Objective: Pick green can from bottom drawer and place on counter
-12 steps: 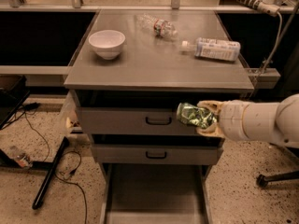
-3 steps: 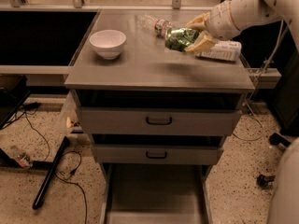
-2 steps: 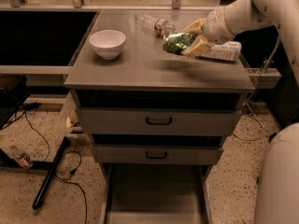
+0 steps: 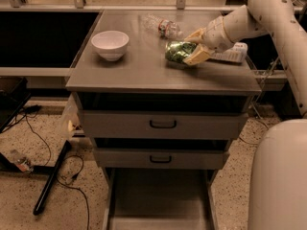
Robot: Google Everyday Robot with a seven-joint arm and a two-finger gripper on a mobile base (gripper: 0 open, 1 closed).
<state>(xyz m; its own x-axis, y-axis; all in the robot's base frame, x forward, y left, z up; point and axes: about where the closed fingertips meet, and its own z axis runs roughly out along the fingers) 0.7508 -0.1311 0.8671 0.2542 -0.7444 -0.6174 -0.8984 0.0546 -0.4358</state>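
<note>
The green can (image 4: 177, 52) is shiny and mottled green. It lies on its side, low over the counter (image 4: 144, 71) at its right part; I cannot tell whether it touches the top. My gripper (image 4: 190, 47) comes in from the right and is shut on the can, one tan finger above it and one below. The white arm (image 4: 268, 13) reaches down from the upper right. The bottom drawer (image 4: 158, 200) is pulled out under the cabinet, and its grey floor shows nothing in it.
A white bowl (image 4: 110, 44) sits on the counter's left part. A clear plastic bottle (image 4: 162, 26) lies at the back. Another labelled bottle (image 4: 232, 52) lies behind my gripper at the right edge. Two shut drawer fronts (image 4: 163, 124) with black handles face me. Cables lie on the floor at left.
My gripper has carried the green can from in front of the drawers up over the counter, then lowered it leftward toward the counter top.
</note>
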